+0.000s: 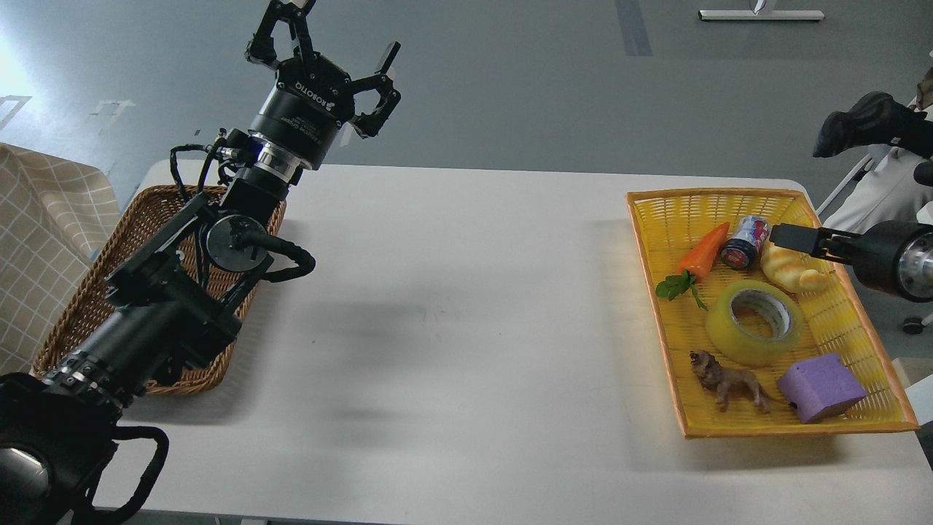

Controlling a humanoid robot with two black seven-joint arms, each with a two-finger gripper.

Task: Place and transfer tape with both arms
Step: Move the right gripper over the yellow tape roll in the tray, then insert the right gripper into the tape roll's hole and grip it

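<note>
The tape (729,332), a yellowish translucent roll with a grey-white core, lies flat in the yellow tray (660,200) at the right of the table. My right gripper (786,238) comes in from the right edge, low over the tray's far part. It is above the bread toy and up and to the right of the tape, apart from it. It is seen edge-on, so its fingers cannot be told apart. My left gripper (332,40) is raised high beyond the table's far left edge, open and empty.
The tray also holds a carrot toy (703,251), a small can (745,240), a croissant toy (791,271), a brown lion figure (729,383) and a purple block (820,386). A brown wicker basket (109,270) stands at the left under my left arm, beside a checked cloth (44,233).
</note>
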